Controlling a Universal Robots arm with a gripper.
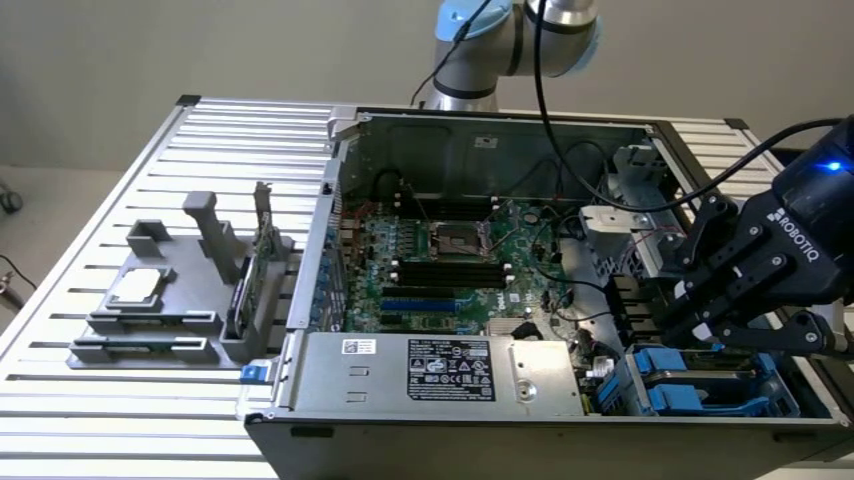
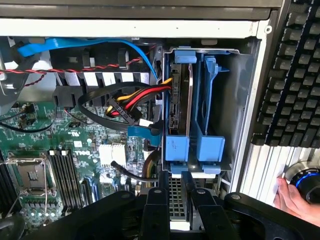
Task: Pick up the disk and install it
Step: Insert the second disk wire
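Black claw (image 1: 727,335) sits low over the drive bay at the exterior view's right front corner of the open computer case (image 1: 481,125), fingers (image 2: 156,210) narrow and close together. The disk (image 2: 179,107) stands on edge in the grey sheet-metal drive cage (image 2: 240,100), its thin metal body squeezed between glossy blue plastic rails, with a yellow, red and black cable bundle (image 2: 135,100) running to the plug at its side. A second blue carrier (image 2: 209,100) stands just beside it in the same cage. Claw tips are just short of the blue carrier ends; whether they touch them or grip anything I can't tell, the fingertips are hidden by the claw's own body. Green motherboard (image 1: 441,260) lies flat in the case floor, with dark memory slots and a square metal socket frame. A boxy silver power supply (image 1: 441,372) with a black label fills the case's front edge. The case rests on a ribbed aluminium bench (image 1: 120,180), where a grey moulded holder (image 1: 167,300) carries a small square silver chip (image 1: 138,288) and an upright thin card (image 1: 263,240). A person's hand (image 2: 292,197) rests by a blue-lit round knob (image 2: 307,182), next to a black keyboard (image 2: 295,75).
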